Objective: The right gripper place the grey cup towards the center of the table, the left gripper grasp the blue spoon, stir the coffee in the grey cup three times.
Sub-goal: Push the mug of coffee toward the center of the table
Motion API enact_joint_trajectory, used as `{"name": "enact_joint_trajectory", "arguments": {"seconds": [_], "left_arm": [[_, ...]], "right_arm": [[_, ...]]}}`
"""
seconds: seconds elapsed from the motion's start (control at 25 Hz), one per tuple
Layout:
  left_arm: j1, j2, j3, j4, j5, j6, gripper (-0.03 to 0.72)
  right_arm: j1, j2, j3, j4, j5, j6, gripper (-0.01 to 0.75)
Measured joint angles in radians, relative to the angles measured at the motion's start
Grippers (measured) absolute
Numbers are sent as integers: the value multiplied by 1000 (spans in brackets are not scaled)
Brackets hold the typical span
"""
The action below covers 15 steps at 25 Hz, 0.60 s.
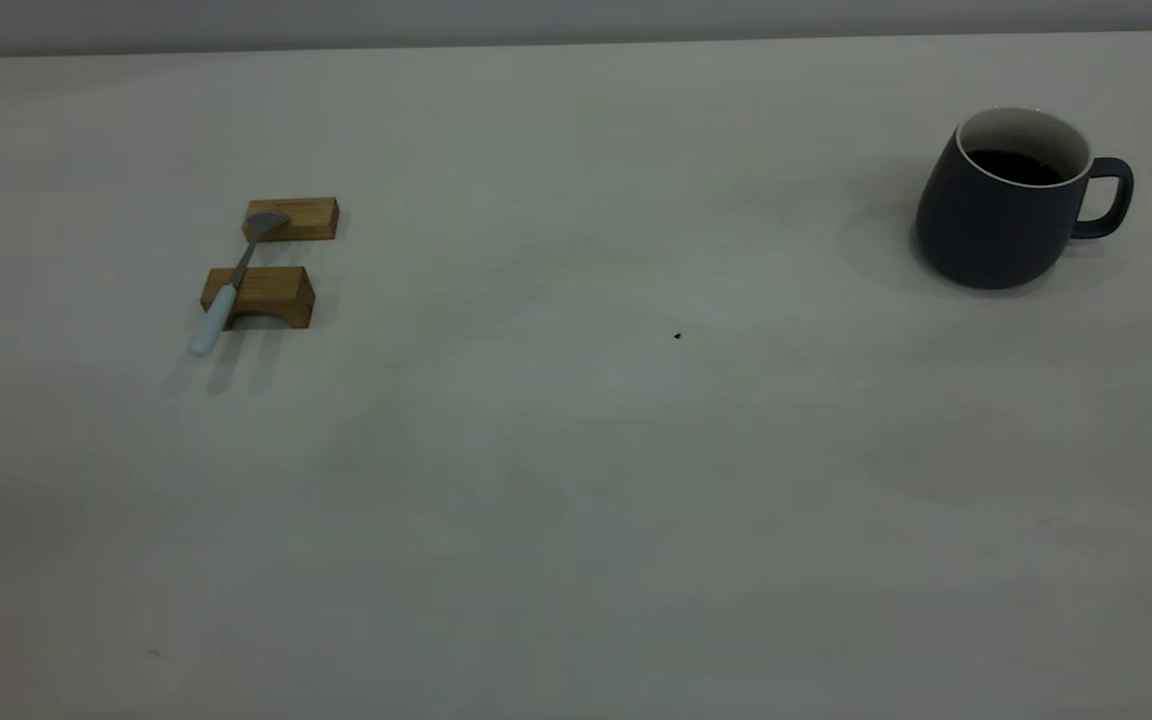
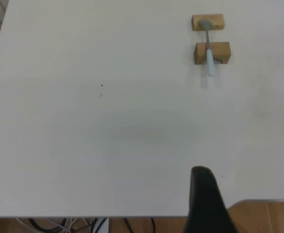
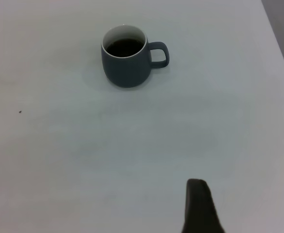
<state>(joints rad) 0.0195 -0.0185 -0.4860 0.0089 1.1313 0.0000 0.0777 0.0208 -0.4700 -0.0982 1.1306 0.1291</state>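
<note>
Blue spoon (image 1: 231,290) across 2 wooden blocks (image 1: 258,297).

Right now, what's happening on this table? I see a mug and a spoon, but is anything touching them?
Nothing is being handled yet. The dark slate-grey mug of black coffee stands alone at the right of the off-white table. The pale-blue-handled spoon rests across two brown wooden blocks at the left. Only a dark tip of each robot hand shows, left hand and right hand, both far back from these things.
</note>
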Motion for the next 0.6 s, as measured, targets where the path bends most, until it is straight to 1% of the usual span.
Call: {"name": "enact_joint_trajectory", "arguments": {"seconds": [0.2, 0.32, 0.44, 0.52, 0.6], "left_arm": [[0, 0, 0, 0, 0, 0, 519], [0, 0, 0, 0, 0, 0, 519], [0, 0, 0, 0, 0, 0, 519], [0, 0, 0, 0, 0, 0, 519], [0, 0, 0, 0, 0, 0, 519]], "right_arm": [[0, 25, -4, 23, -6, -51, 529], [0, 124, -20, 34, -46, -108, 548], [0, 271, -33, 36, -120, -151, 603], [0, 387, -43, 53, -193, -194, 637], [0, 502, -54, 85, -263, -244, 651]]}}
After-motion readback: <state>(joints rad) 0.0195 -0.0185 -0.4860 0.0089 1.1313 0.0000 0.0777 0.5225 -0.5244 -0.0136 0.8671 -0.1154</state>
